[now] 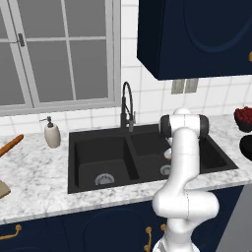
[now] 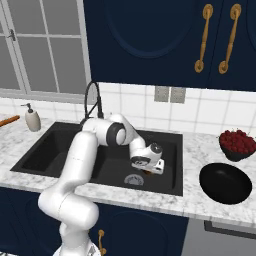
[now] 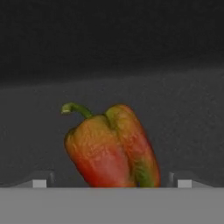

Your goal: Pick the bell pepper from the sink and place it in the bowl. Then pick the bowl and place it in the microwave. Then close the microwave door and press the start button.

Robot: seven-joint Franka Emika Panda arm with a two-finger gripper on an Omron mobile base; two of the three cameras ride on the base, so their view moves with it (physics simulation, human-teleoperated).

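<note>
Both fingers wide around bell pepper [image 3: 113,146].

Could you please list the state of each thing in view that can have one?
end effector: open, down in the sink, a finger each side of the pepper
bell pepper: in the sink, not gripped
sink: dry, faucet off
black bowl: empty, on the counter

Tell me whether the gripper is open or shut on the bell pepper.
Open. In the hand view the fingertips stand wide on either side of the bell pepper, not touching it, on the sink floor.
</note>
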